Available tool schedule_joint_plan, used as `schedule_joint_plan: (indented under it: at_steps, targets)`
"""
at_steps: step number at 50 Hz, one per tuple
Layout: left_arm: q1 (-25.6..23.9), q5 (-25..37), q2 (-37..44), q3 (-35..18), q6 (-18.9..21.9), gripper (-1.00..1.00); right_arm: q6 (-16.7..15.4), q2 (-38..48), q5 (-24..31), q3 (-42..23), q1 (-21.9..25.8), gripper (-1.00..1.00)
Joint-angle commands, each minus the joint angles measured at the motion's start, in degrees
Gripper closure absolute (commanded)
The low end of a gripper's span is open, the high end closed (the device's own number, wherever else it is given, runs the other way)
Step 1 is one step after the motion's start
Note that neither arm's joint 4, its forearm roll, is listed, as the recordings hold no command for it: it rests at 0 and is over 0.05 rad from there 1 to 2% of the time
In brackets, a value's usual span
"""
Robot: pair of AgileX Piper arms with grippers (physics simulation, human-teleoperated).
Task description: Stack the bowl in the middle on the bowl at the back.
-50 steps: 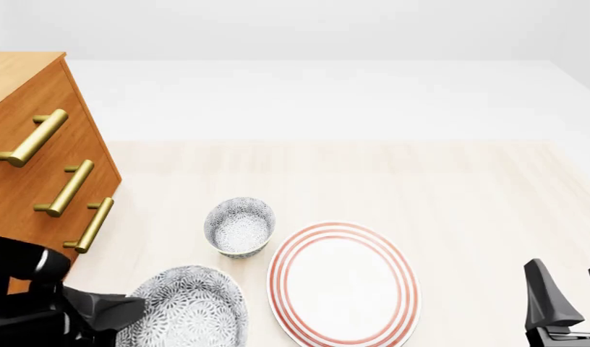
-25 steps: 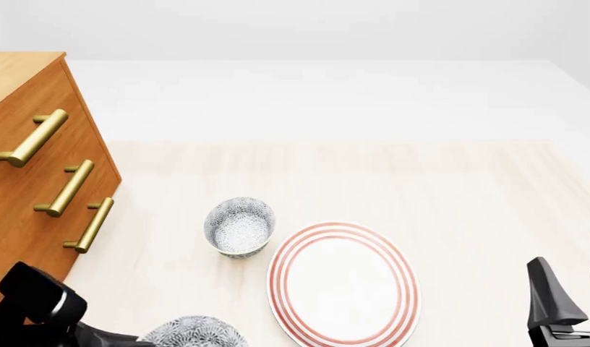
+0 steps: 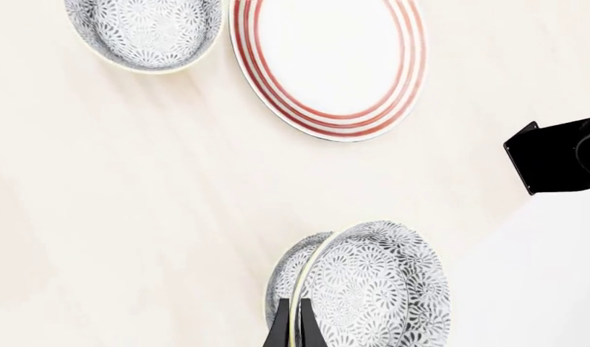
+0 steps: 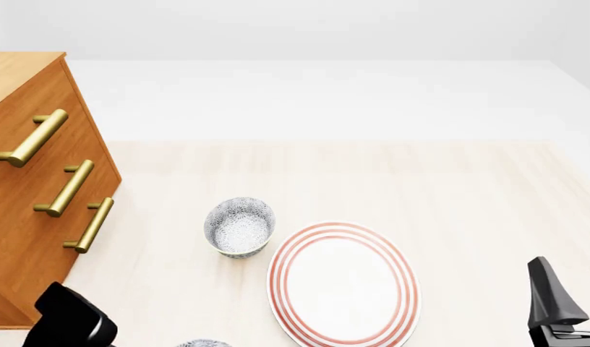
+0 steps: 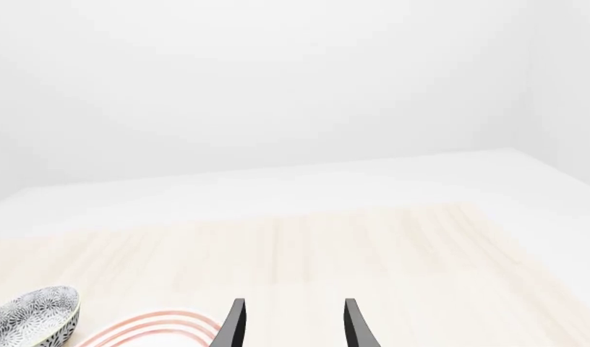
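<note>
At the front view's lower left corner the left arm (image 4: 73, 322) sits low, its gripper (image 3: 291, 329) clamped on the rim of the middle bowl (image 3: 372, 289) — lifted and tilted on edge. The back bowl (image 4: 240, 226) stands left of centre, beside the red-ringed plate (image 4: 343, 283). Lower right, the right gripper (image 5: 290, 325) hovers with fingers apart over the surface (image 4: 468, 202).

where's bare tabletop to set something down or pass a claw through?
Free: the far half of the table, beyond the back bowl and the plate, and the strip right of the plate up to the right claw. Crowded: near left, where the cabinet, back bowl, plate and left claw with its held bowl sit close.
</note>
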Motion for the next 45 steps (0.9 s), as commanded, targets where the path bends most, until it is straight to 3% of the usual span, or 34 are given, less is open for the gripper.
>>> schedule_joint_plan:
  at_steps: [1, 19, 20, 45]
  targets:
    - [-0.83, -3.06, 1.30, 2.55, 0.05, 1.00, 0.12, 0.00, 0.04, 0.00, -0.06, -1.00]
    - [-3.69, -7.84, 5.60, 2.83, -1.86, 1.00, 0.20, 0.00, 0.10, -0.01, -0.13, -1.00]
    - [-3.56, -7.68, 5.43, 2.91, -1.74, -1.00, 0.19, 0.00, 0.09, 0.00, -0.11, -1.00]
    - [-2.32, -5.00, 3.21, 2.76, -0.81, -1.00, 0.02, 0.00, -0.05, 0.08, 0.01, -1.00]
